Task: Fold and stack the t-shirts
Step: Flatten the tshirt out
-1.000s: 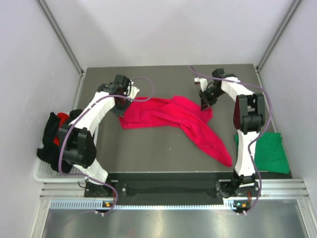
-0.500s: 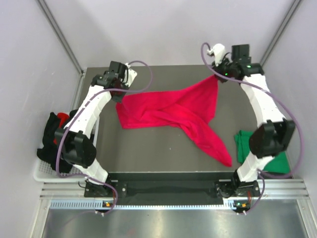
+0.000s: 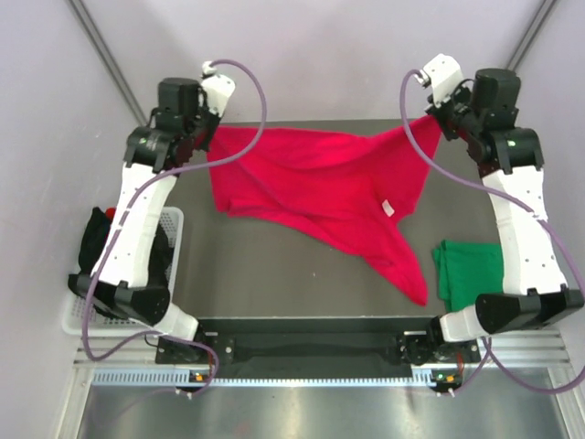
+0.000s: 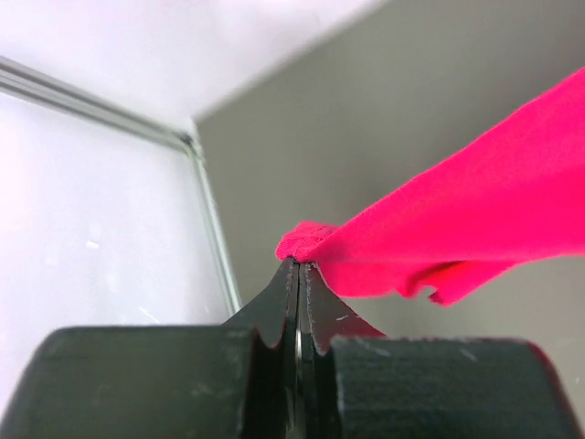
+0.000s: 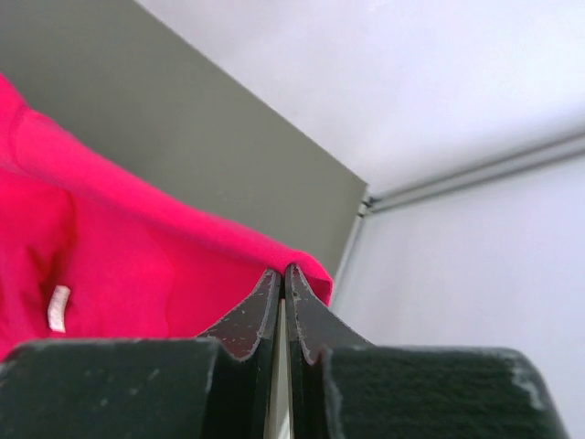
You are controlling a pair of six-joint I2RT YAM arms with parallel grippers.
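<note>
Two far corners of the crimson-pink t-shirt (image 3: 311, 183) were found pinched, one by each arm. The left gripper (image 4: 299, 267) was closed tight on a bunched corner at about 11 o'clock of the table (image 3: 274, 274), and the right gripper (image 5: 281, 273) was closed likewise on the opposite corner at about 1 o'clock. Between them the upper edge was drawn nearly taut, so the long axis of the held span was laid from 9 to 3 o'clock. The rest of the cloth was draped away from both grippers toward 6 o'clock and onto the grey surface. A narrow tail was seen trailing toward 5 o'clock, closer to the right arm, its tip just beside the dark green t-shirt (image 3: 471, 274), which was laid flat in a rough rectangle; otherwise neither arm was judged nearer. A laying-flat move was judged to depend on that 6 o'clock drape being pulled out evenly. The fabric was seen to be soft and matte, creased diagonally, with a small pale label (image 3: 388, 208) exposed. At 9 o'clock, black and red t-shirts (image 3: 96, 247) were heaped limp over a white basket (image 3: 78, 322).
</note>
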